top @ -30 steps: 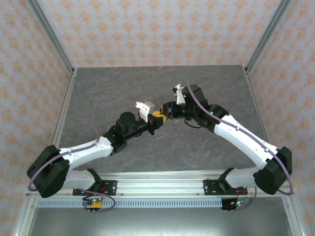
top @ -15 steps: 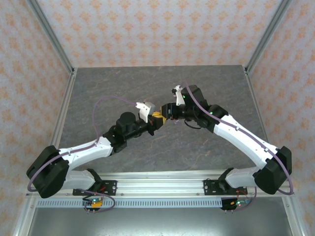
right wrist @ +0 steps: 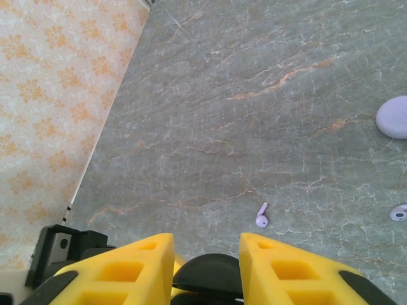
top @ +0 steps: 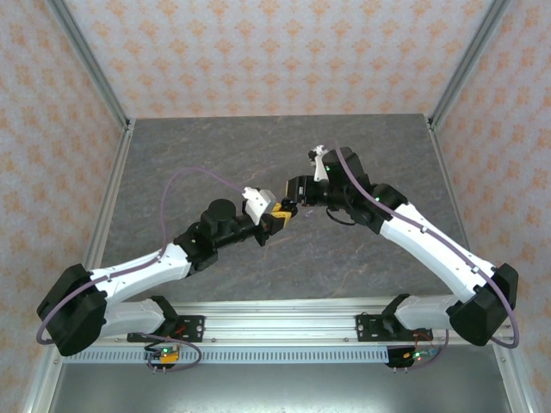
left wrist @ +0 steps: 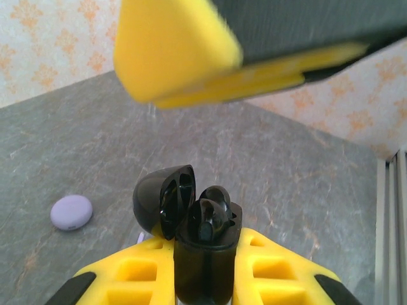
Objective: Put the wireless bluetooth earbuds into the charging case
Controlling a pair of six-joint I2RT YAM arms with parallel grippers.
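Left arm (top: 146,271) and right arm (top: 430,245) angle inward, tips nearly meeting. The left end effector (left wrist: 205,251) is clamped on the case (left wrist: 203,222). Just above it hangs the right end effector (right wrist: 206,251), fingers apart.

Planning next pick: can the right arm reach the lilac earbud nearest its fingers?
Probably yes. The right fingers stand apart, apparently empty, and the lilac earbud lies unobstructed on the table just beyond them; the black case sits right beneath them.

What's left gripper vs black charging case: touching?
Touching. Left wrist view: left gripper is shut on the black charging case, both yellow fingers pressed against its sides.
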